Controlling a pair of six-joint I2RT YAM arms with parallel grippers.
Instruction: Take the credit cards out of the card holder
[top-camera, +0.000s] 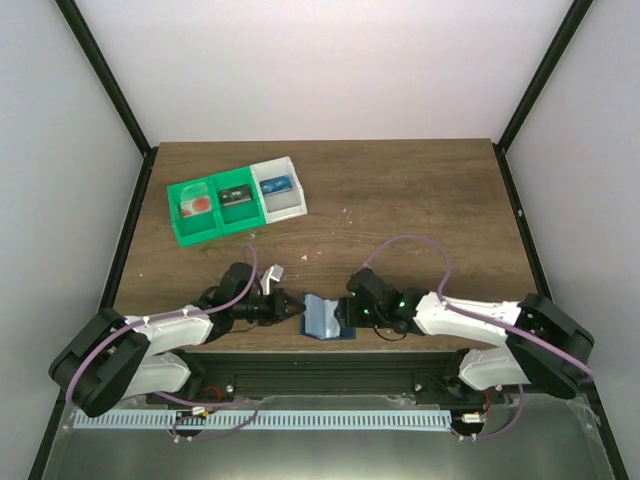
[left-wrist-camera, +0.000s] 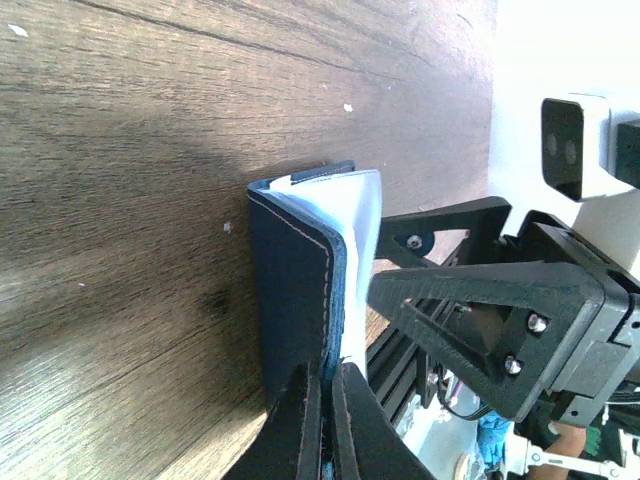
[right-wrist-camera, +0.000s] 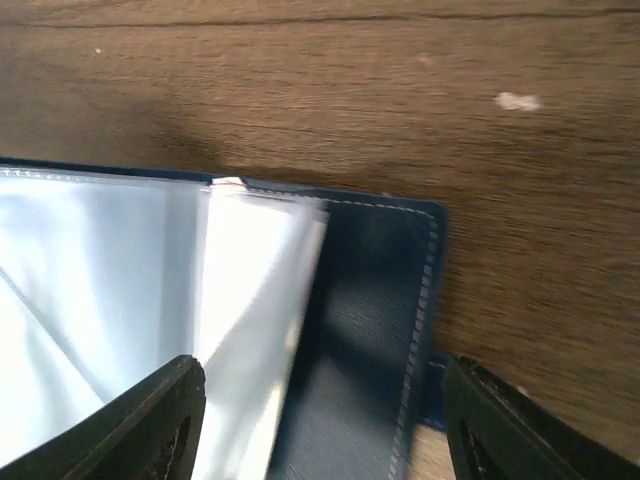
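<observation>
Snugly, left pincer (left-wrist-camera: 325, 376) on card holder (left-wrist-camera: 295, 290) (blue)

The top camera is looking down from above and behind the arm bases, standing well back and taking in the whole bench (top-camera: 420, 200), with the bases at 6 o'clock and the far edge at 12; the left wrist camera is riding low and close, its own fingers (left-wrist-camera: 300, 430) entering at 6 o'clock, and is facing across the wood toward the right tool (left-wrist-camera: 380, 258) at 3 o'clock; the right wrist camera is sitting even nearer, looking steeply down between its own fingers (right-wrist-camera: 150, 420) at 5 and 7 o'clock; all three are sharing the card holder (top-camera: 325, 317) and the wood beside it.
</observation>
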